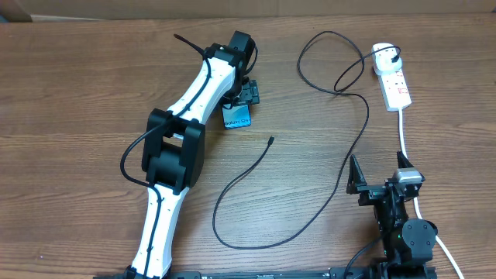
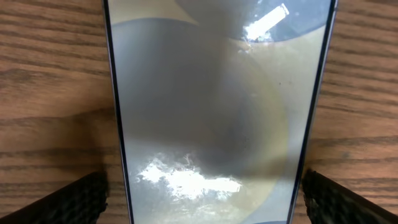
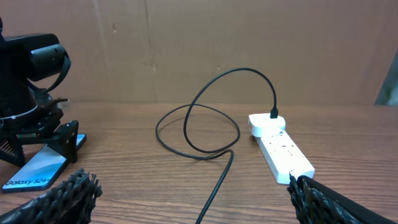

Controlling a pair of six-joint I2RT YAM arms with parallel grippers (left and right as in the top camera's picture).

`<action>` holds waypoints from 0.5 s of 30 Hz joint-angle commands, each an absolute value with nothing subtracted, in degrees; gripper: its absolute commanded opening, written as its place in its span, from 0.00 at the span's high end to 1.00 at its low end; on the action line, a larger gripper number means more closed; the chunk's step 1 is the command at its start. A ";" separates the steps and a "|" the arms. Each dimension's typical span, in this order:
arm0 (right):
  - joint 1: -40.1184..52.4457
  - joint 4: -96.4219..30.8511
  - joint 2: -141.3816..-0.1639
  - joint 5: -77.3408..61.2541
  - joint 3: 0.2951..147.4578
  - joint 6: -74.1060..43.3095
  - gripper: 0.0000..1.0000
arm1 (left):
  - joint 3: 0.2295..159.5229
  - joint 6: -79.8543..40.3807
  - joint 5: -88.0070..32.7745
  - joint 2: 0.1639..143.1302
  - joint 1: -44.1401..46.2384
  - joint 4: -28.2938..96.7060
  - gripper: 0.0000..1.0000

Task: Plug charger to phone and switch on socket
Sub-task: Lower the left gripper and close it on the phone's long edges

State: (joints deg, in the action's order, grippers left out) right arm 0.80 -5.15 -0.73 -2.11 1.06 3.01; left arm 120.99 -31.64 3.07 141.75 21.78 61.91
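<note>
My left gripper (image 2: 214, 202) straddles the phone (image 2: 217, 93). Ahead of my right gripper (image 3: 199, 202) loops the charger (image 3: 242, 70), with the socket (image 3: 283, 149) ahead-right.

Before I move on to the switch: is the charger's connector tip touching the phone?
Apart. The overhead view shows bare table between the connector tip and the phone.

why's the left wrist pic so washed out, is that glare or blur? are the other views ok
Left wrist view: the phone fills the frame, soft and out of focus, with white glare patches on its screen. Overhead view: evenly lit and sharp. Right wrist view: the socket and the charger are crisp, with no glare.
</note>
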 commanded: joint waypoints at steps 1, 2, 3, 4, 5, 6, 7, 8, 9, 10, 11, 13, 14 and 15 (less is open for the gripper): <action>0.91 -4.82 -0.16 -1.74 0.47 3.07 0.00 | 119.07 -32.18 1.87 143.15 22.17 61.21 0.00; 0.91 -4.82 -0.16 -1.74 0.47 3.07 0.00 | 119.07 -32.18 1.87 143.15 22.15 61.23 0.00; 0.91 -4.82 -0.16 -1.74 0.47 3.07 0.00 | 119.07 -32.18 1.87 143.15 22.15 61.23 0.00; 0.91 -4.82 -0.16 -1.74 0.47 3.07 0.00 | 119.07 -32.18 1.87 143.15 22.15 61.23 0.00; 0.91 -4.82 -0.16 -1.74 0.47 3.07 0.00 | 119.07 -32.18 1.85 143.15 22.15 61.23 0.00; 0.91 -4.82 -0.16 -1.74 0.47 3.07 0.00 | 119.07 -32.18 1.85 143.15 22.15 61.23 0.00; 0.91 -4.82 -0.16 -1.74 0.47 3.07 0.00 | 119.07 -32.18 1.85 143.15 22.15 61.21 0.00; 0.91 -4.82 -0.16 -1.74 0.47 3.07 0.00 | 119.07 -32.16 1.85 143.15 22.15 61.23 0.00; 0.91 -4.82 -0.16 -1.74 0.47 3.07 0.00 | 119.07 -32.16 1.87 143.15 22.15 61.28 0.00; 0.91 -4.82 -0.16 -1.74 0.47 3.07 0.00 | 119.07 -32.16 1.87 143.15 22.15 61.30 0.00; 0.91 -4.82 -0.16 -1.74 0.47 3.07 0.00 | 119.07 -32.16 1.83 143.15 22.15 61.34 0.01; 0.91 -4.82 -0.16 -1.74 0.47 3.07 0.00 | 119.07 -32.14 1.87 143.15 22.15 61.49 0.00; 0.91 -4.82 -0.16 -1.74 0.47 3.07 0.00 | 119.07 -32.14 1.83 143.15 22.15 61.60 0.00; 0.91 -4.82 -0.16 -1.74 0.47 3.07 0.00 | 119.07 -32.14 1.83 143.15 22.15 61.84 0.00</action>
State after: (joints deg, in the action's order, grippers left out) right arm 0.80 -5.15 -0.73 -2.11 1.06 3.03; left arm 120.99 -31.64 3.22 141.75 21.80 61.73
